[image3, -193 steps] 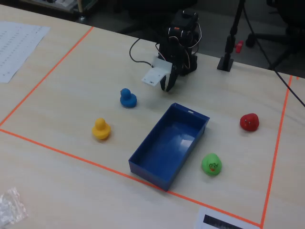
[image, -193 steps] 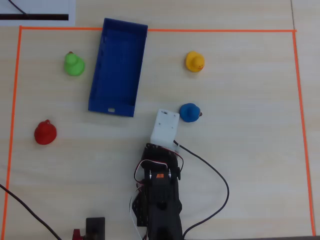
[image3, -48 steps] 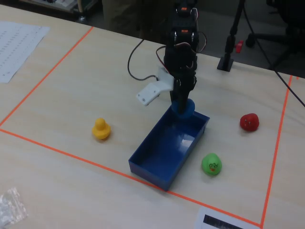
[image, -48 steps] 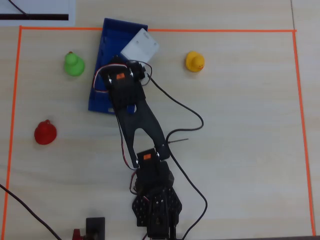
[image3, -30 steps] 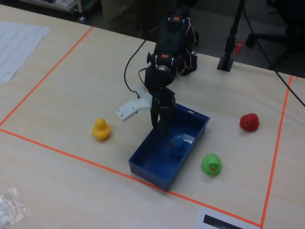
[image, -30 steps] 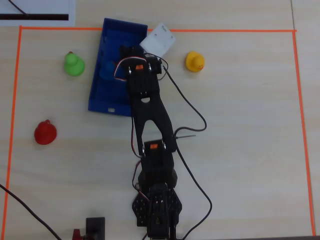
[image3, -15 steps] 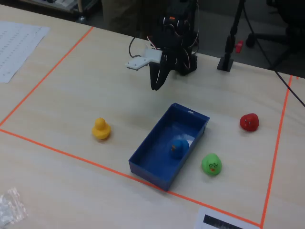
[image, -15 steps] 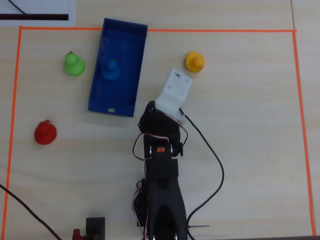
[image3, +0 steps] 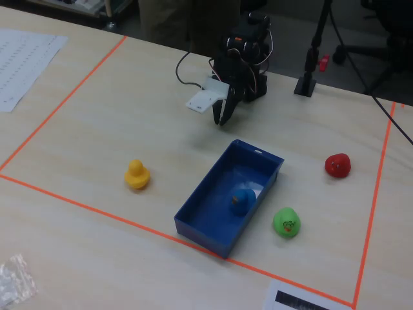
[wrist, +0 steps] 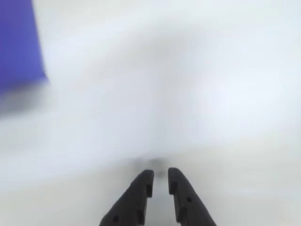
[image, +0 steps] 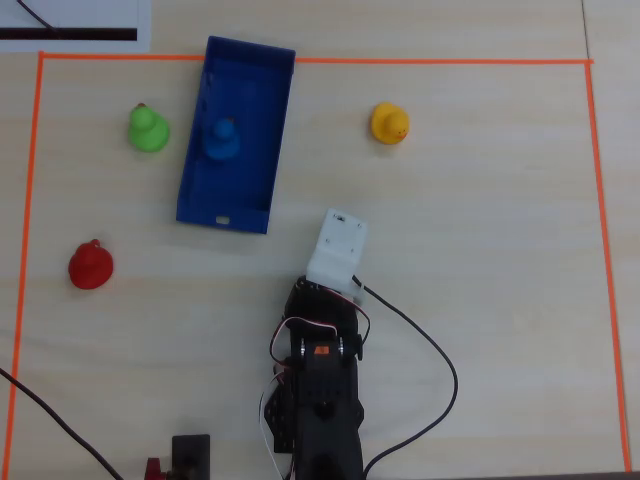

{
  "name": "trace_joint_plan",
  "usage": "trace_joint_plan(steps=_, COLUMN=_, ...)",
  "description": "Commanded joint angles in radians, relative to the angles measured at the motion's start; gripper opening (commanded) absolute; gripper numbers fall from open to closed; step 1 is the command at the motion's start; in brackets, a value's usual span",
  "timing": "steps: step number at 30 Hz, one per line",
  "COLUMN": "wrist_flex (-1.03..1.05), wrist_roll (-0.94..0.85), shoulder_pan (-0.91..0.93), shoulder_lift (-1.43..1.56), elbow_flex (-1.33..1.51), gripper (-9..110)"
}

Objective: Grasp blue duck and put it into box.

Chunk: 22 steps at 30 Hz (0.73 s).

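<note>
I see the duck (image: 222, 137) already inside the box (image: 268, 112), with my empty gripper (image3: 222, 121), nearly closed, well clear.

Green duck (image: 148, 128), red duck (image: 90, 265), yellow duck (image: 389, 123) upright on table (image: 480, 220), orange tape (image: 602, 250) border.

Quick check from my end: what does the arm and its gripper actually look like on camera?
The black jointed arm carries a white blocky plastic camera housing near its wrist. Thin red, white and black cables loop over it. The two-finger gripper has dark, tapered, matte fingers.
</note>
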Motion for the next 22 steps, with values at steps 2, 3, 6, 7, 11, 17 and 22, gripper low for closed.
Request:
trace_joint_plan(steps=2, wrist_flex=0.084, wrist_roll=-0.012, shoulder_pan=0.000, shoulder_lift=-0.003, elbow_flex=-0.005, gripper=0)
trace_joint_plan(steps=3, wrist_flex=0.084, wrist_roll=-0.009, shoulder_pan=0.009, shoulder_lift=-0.003, elbow_flex=-0.005, gripper=0)
trace_joint_plan(steps=6, wrist_flex=0.086, wrist_roll=-0.018, shoulder_pan=0.032, shoulder_lift=-0.003, elbow_flex=-0.005, gripper=4)
trace_joint_plan(steps=7, wrist_flex=0.086, wrist_roll=-0.018, shoulder_pan=0.032, shoulder_lift=-0.003, elbow_flex=-0.005, gripper=4)
trace_joint_plan(steps=11, wrist_flex=0.086, wrist_roll=-0.018, shoulder_pan=0.032, shoulder_lift=-0.003, elbow_flex=-0.005, gripper=4)
trace_joint_plan(steps=17, wrist_flex=0.086, wrist_roll=-0.018, shoulder_pan=0.032, shoulder_lift=-0.003, elbow_flex=-0.005, gripper=4)
trace_joint_plan(steps=22, wrist_flex=0.086, wrist_roll=-0.018, shoulder_pan=0.032, shoulder_lift=-0.003, elbow_flex=-0.005, gripper=4)
